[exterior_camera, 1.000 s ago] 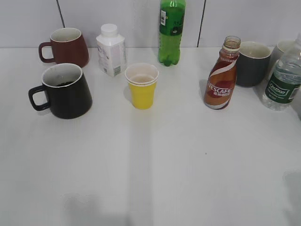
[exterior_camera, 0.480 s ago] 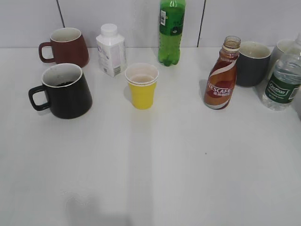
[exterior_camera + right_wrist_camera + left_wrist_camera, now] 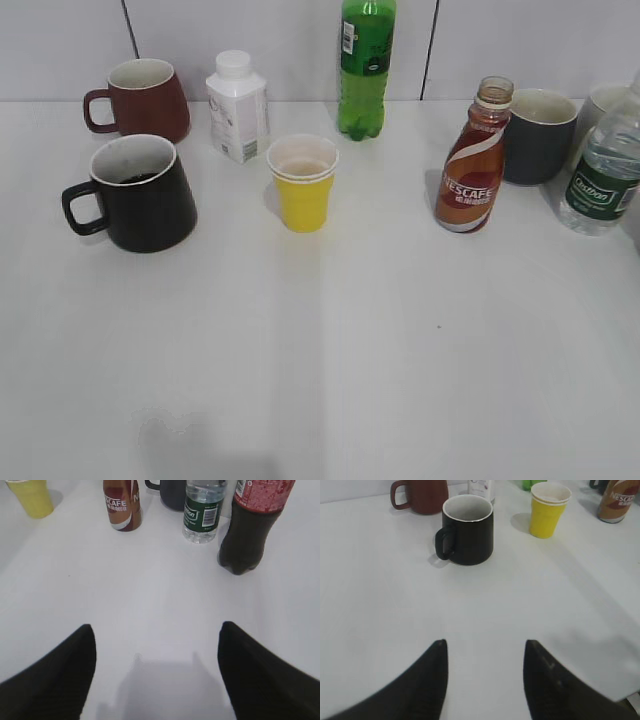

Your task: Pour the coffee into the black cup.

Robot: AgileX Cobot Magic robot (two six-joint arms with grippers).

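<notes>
On table, black cup (image 3: 140,195), coffee (image 3: 470,165) apart

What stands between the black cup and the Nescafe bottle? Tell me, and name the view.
In the exterior view, only the yellow paper cup stands between the black cup and the Nescafe bottle; the table on either side of it is bare.

Left end effector (image 3: 485,652) low over the white bench (image 3: 380,595), jaws spread, nothing between them. Ahead: black cup (image 3: 467,530) upright, handle toward the left. Maroon mug (image 3: 422,494) behind it. Yellow paper cup (image 3: 547,509) to its right, well apart. Brown Nescafe bottle (image 3: 620,502) at the top right edge.
</notes>
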